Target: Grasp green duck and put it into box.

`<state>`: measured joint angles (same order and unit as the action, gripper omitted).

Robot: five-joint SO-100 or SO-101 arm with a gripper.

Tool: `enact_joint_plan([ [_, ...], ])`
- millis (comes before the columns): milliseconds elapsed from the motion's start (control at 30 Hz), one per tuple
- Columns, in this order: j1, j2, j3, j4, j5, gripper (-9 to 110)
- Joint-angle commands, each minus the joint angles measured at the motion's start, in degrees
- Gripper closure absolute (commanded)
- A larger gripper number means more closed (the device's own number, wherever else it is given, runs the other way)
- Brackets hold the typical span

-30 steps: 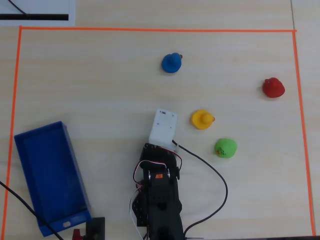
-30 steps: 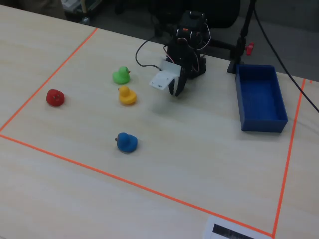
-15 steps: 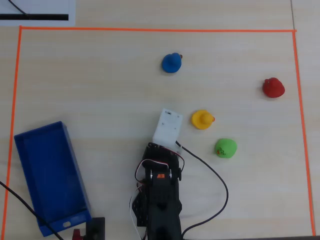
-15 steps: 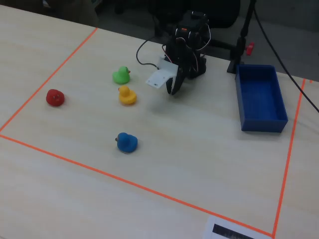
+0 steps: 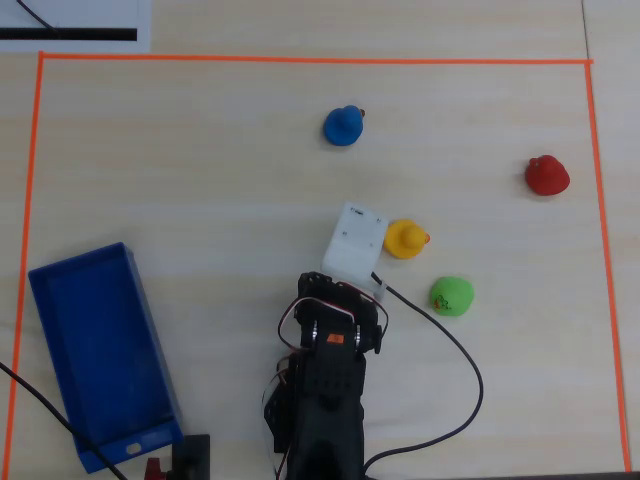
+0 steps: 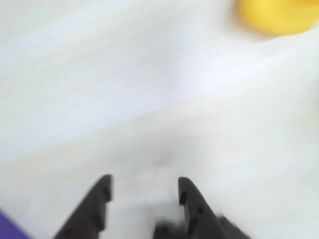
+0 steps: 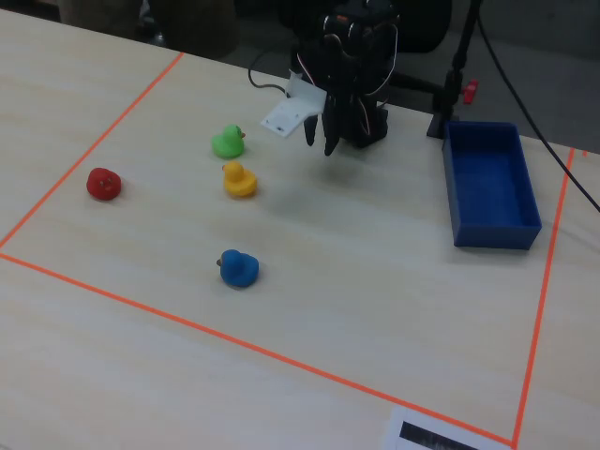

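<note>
The green duck (image 5: 452, 296) sits on the table to the right of the arm in the overhead view, and shows at the upper left in the fixed view (image 7: 227, 142). It is out of the wrist view. The blue box (image 5: 100, 352) stands at the lower left in the overhead view, and at the right in the fixed view (image 7: 490, 185). My gripper (image 6: 143, 186) is open and empty, hanging above bare table; in the fixed view (image 7: 319, 142) it points down, to the right of the green duck. In the overhead view the white wrist camera housing (image 5: 355, 243) hides the fingers.
A yellow duck (image 5: 406, 239) lies next to the wrist housing, above the green duck; its blurred edge shows at the wrist view's top right (image 6: 279, 15). A blue duck (image 5: 343, 125) and a red duck (image 5: 547, 175) sit farther off. Orange tape (image 5: 300, 59) borders the work area.
</note>
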<state>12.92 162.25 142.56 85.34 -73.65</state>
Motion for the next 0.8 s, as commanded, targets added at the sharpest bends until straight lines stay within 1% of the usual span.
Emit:
enact_joint_plan([
  [0, 8.1, -12.2, -24.0, 4.1, -5.5, 68],
  [167, 22.0, -23.6, -38.1, 5.2, -14.6, 65],
  [300, 31.6, -29.4, -42.6, 5.1, -21.0, 65],
  [433, 38.2, -33.8, -42.1, 4.0, -25.7, 65],
  [600, 43.7, -38.1, -39.5, 2.9, -29.7, 64],
  [767, 45.4, -42.0, -33.0, -4.4, -30.1, 63],
])
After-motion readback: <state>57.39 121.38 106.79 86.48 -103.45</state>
